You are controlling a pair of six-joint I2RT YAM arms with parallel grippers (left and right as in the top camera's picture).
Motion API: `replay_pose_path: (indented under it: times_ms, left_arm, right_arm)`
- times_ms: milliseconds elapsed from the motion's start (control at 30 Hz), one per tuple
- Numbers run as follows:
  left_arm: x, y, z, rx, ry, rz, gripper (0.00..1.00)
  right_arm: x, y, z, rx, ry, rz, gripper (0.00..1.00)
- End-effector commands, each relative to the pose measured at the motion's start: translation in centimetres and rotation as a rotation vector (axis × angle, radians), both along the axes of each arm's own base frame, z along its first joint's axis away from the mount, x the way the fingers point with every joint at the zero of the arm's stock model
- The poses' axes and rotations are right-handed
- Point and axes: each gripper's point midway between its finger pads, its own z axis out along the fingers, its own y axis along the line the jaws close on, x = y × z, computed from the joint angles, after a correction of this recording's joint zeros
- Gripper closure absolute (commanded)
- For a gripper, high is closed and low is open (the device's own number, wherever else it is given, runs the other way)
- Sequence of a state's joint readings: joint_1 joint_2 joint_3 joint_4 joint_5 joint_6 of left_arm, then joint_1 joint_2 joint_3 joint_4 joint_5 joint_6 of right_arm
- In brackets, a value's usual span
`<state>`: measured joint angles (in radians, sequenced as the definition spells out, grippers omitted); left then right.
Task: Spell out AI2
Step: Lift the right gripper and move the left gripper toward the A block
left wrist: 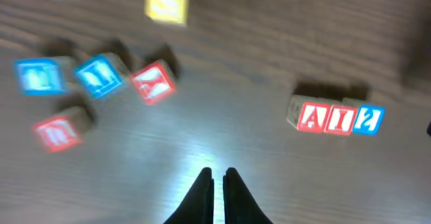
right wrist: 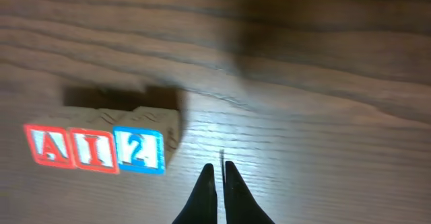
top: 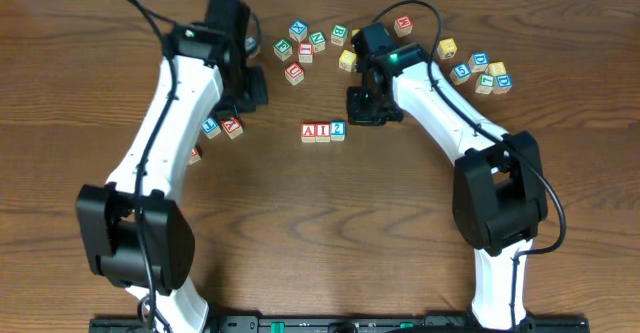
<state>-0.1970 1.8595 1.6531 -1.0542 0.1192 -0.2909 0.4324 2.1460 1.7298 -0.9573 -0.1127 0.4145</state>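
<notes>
AI2: A cube (top: 309,131), I cube (top: 323,131), 2 cube (top: 338,129) are set touching, side by side, between the grippers
left gripper (left wrist: 218,173): closed, nothing held, well apart from the cubes
right gripper (right wrist: 217,167): closed, empty, near 2 cube
risk: 2 cube can be clipped and the word skewed if right gripper is swept across it

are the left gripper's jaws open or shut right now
Shut. The left gripper shows its jaws pressed almost together in its wrist view, with nothing held between them.
</notes>
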Motion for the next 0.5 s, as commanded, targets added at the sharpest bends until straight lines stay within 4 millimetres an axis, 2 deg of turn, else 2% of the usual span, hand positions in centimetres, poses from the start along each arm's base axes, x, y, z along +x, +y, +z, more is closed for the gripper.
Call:
replay_pose_path:
  times_ms: [0,133,333,467]
  left_arm:
    - [-1.2,-1.6,-2.7,-0.099,0.065,-0.028,0.93]
    - [-1.4,-2.1,-4.6,-0.125,0.065,-0.035,0.93]
    - [-1.1,-3.3,-6.2,-0.157,0.031,-0.061,0.93]
    - [-0.6,-3.3,-7.1,-0.154,0.004,-0.059,0.92]
  right_arm:
    - [-0.5,-0.2,-0.7,-0.008,0.022,-0.049,0.99]
    - [-0.5,0.3,-0.8,-0.003,0.011,-0.040,0.99]
    - [-0.2,1.1,-0.7,0.009,-0.012,-0.033,0.99]
    - [0.0,1.3,-1.2,0.014,-0.005,-0.069,0.99]
